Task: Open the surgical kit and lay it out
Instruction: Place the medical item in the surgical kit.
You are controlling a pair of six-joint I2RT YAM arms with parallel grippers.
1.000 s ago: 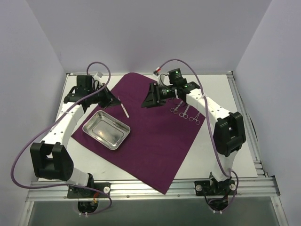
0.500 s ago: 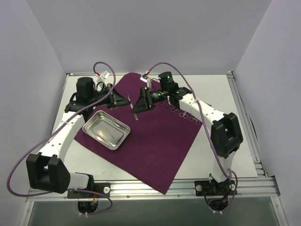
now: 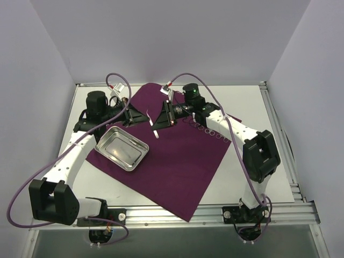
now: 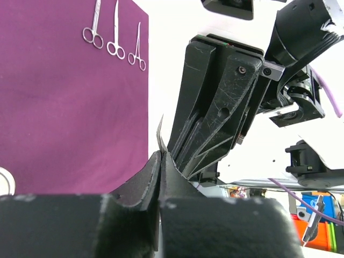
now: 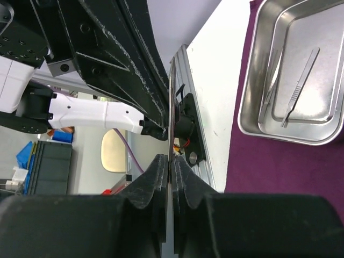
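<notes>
The dark purple cloth wrap (image 3: 177,161) lies spread flat on the table. On its left part stands the shiny steel tray (image 3: 98,146). Three ring-handled instruments (image 3: 210,130) lie in a row on the cloth's right part, and the left wrist view shows them too (image 4: 114,38). Above the cloth's far part my left gripper (image 3: 145,118) and right gripper (image 3: 158,119) meet tip to tip. Both are shut on one thin metal instrument (image 3: 153,130). It sticks out of the left jaws as a thin blade (image 4: 159,134). In the right jaws it stands edge-on (image 5: 171,107).
White walls stand close on three sides of the table. An aluminium frame rail (image 3: 279,129) runs along the right edge. The tray (image 5: 248,97) lies to the left of my right gripper (image 5: 171,161), with a thin blade shape on its shiny floor that may be a reflection.
The right gripper has swung left to meet the left one and has shut on the thin instrument. The left gripper has carried that instrument right, away from the back left corner.
</notes>
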